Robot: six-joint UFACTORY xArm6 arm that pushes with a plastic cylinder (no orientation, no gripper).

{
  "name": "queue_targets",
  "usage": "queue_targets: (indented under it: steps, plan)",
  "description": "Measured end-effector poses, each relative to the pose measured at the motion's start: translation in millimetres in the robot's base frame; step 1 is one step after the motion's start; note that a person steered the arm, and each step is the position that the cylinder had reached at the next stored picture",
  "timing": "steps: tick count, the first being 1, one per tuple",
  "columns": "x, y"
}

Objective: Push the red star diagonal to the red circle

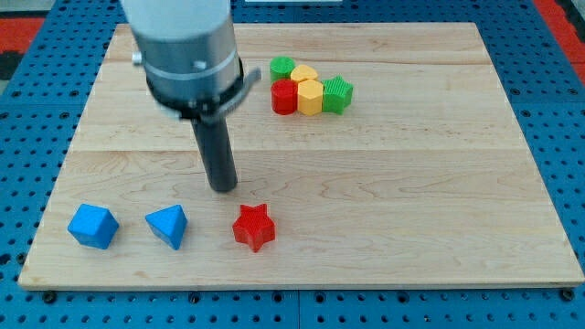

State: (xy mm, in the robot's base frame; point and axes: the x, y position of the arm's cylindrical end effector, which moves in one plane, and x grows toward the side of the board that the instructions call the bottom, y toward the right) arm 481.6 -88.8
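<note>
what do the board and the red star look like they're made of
Board: looks like pale wood with a matt finish; grain lines and plank seams show.
Red star: probably plastic, slightly glossy; uniform colour, soft highlights on top.

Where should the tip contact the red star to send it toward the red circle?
No gripper, so push. Set my tip against the red star on its lower-left side, between two points, and drive up-right toward the red circle. The star lies flat; my tip now sits just up-left of it, apart.
</note>
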Motion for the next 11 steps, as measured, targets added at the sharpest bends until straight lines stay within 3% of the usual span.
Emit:
queue_targets:
  steps: [1, 2, 3, 4, 5, 6, 7, 8, 9, 10, 11]
  plan:
    - [1, 29]
    - [33, 137]
    - [133, 140]
    - [130, 72]
    - [58, 46]
    - [44, 34]
    - [88, 26]
    - [30, -23]
    - [-23, -23]
    - [-10, -52]
    - [31, -48]
